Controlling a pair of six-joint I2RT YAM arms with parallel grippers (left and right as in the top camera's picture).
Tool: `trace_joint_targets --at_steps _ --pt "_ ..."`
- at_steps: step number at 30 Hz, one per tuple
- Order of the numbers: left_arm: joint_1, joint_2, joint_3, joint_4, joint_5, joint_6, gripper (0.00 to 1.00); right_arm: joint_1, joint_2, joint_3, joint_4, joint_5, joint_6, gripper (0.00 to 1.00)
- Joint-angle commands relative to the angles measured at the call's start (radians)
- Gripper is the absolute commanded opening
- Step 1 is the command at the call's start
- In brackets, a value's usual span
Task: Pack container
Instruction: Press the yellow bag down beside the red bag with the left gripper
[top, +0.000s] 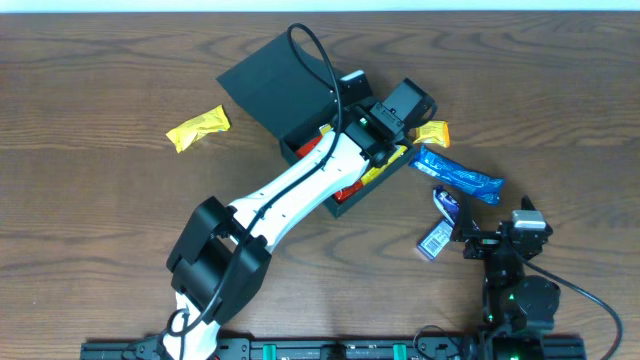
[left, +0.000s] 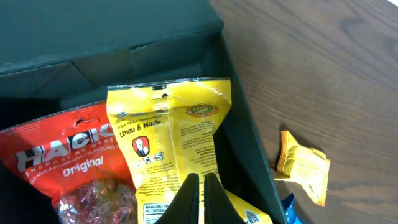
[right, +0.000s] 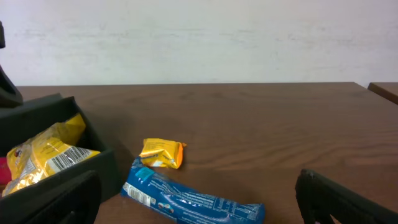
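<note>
The container (top: 270, 85) is a dark box with its flap lid open, at the table's middle back. It also shows in the left wrist view (left: 245, 143) and the right wrist view (right: 102, 163). Inside lie a red Hacks packet (left: 59, 162) and a yellow packet (left: 174, 137). My left gripper (left: 200, 179) is shut and empty, just above the yellow packet inside the box; overhead it sits over the box's right part (top: 378, 150). My right gripper (right: 198, 182) is open and empty near the front right (top: 497, 228), facing a blue packet (right: 186, 198).
A small orange packet (top: 432, 133) lies right of the box, also in the left wrist view (left: 305, 168). The blue packet (top: 460, 175) lies beside it. Two small purple-blue packets (top: 440, 225) lie near my right gripper. A yellow packet (top: 197, 128) lies left of the box.
</note>
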Motion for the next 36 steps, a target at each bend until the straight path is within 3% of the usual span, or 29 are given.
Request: trace_joint_targets --at_steps 1,4,13,28,36 --pt "0.002 0.049 0.01 -0.001 0.036 -0.02 0.06 0.008 -0.006 -0.002 -0.005 -0.001 0.014 0.99" --pt "-0.002 0.073 0.01 0.0 0.052 -0.067 0.06 0.008 -0.006 -0.002 -0.005 -0.001 0.014 0.99" --pt "-0.009 0.139 0.01 0.081 0.072 -0.069 0.06 0.008 -0.006 -0.002 -0.005 -0.001 0.014 0.99" --pt "-0.016 0.2 0.011 0.078 0.087 -0.062 0.05 0.008 -0.006 -0.002 -0.005 -0.001 0.014 0.99" --pt "-0.038 0.05 0.01 -0.147 0.04 -0.063 0.06 0.008 -0.006 -0.002 -0.005 -0.001 0.014 0.99"
